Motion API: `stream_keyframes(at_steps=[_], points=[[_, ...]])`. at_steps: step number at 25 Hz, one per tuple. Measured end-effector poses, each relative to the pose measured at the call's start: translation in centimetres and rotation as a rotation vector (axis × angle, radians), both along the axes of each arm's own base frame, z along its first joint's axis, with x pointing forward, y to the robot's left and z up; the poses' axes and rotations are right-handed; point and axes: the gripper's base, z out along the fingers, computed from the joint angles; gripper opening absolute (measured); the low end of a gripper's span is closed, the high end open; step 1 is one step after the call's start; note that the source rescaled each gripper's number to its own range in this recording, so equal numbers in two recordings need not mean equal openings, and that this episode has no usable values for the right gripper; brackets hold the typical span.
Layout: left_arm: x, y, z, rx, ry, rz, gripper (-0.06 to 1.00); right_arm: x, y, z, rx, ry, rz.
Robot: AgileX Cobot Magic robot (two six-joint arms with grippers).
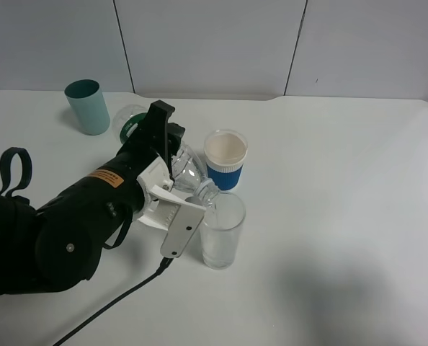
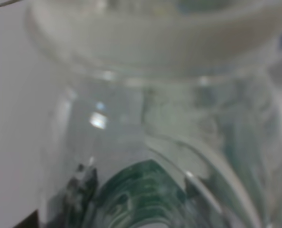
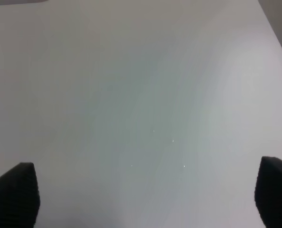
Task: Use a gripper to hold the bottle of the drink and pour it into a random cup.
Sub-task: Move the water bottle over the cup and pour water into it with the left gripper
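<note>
1. Clear plastic in the air: the bottle is tipped over, clamped in the left tool, whose jaws are closed firmly around its body.
2. Its long axis runs on a slant. The base points to the far left, where a bit of green label peeks out behind the tool, and the open neck points down to the near right.
3. That neck sits right at the rim of the glass, which stands upright on the surface just off the tool's front.
4. That is the relation that counts: the mouth is over the glass, not over the paper cup just behind it.
5. I cannot make out a stream. By my judgement the pour is under way.
6. The teal tumbler stands well apart at the far left, out of play.
7. The right tool has its fingers spread wide with nothing between them, only bare surface below. It is absent from the high view, so the left arm is the nearer one.
8. The next move calls for more tilt with the mouth inside the rim. The risk is nudging the glass or drifting towards the paper cup.
</note>
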Motion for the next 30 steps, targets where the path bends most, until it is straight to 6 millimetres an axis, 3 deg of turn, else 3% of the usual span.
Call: stream_keyframes(at_steps=[30], points=[[0.0,0.01,0.01,0.002,-0.001,0.0,0.02,0.0,0.0,0.0,0.0,0.0,0.0]])
